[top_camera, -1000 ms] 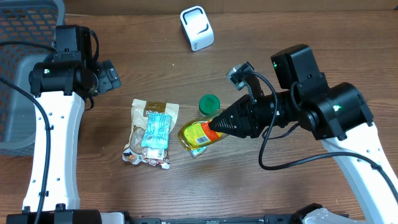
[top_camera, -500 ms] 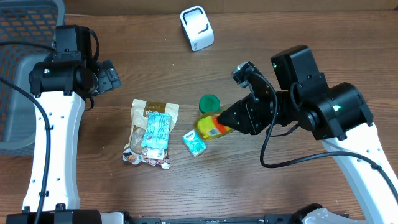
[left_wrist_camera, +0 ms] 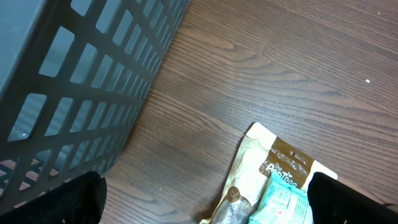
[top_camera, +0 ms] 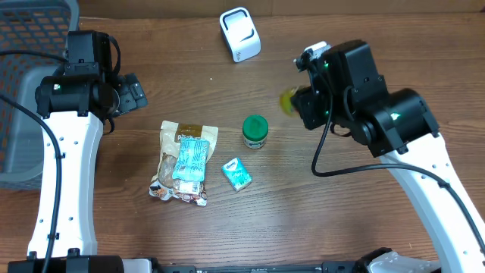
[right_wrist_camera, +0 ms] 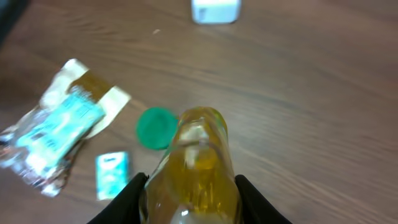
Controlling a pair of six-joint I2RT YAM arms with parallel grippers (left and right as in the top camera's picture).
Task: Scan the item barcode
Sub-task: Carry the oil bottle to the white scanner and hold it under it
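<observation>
Over on the right, the right pincer (right_wrist_camera: pixel 191 200) is clamped around a yellow bottle (right_wrist_camera: pixel 198 155). It's held up off the counter (top_camera: pixel 341 227), sticking out past the fingers roughly toward the white scanner (top_camera: pixel 240 34) at the far edge. The left pincer (left_wrist_camera: pixel 205 208) is spread wide, holding nothing, near the grey basket (left_wrist_camera: pixel 74 81).

Overhead: straight down, far, whole tabletop (top_camera: pixel 303 235). Wrist cameras: low, close, slanting down. All three share snack pouch (top_camera: pixel 182 163).
</observation>
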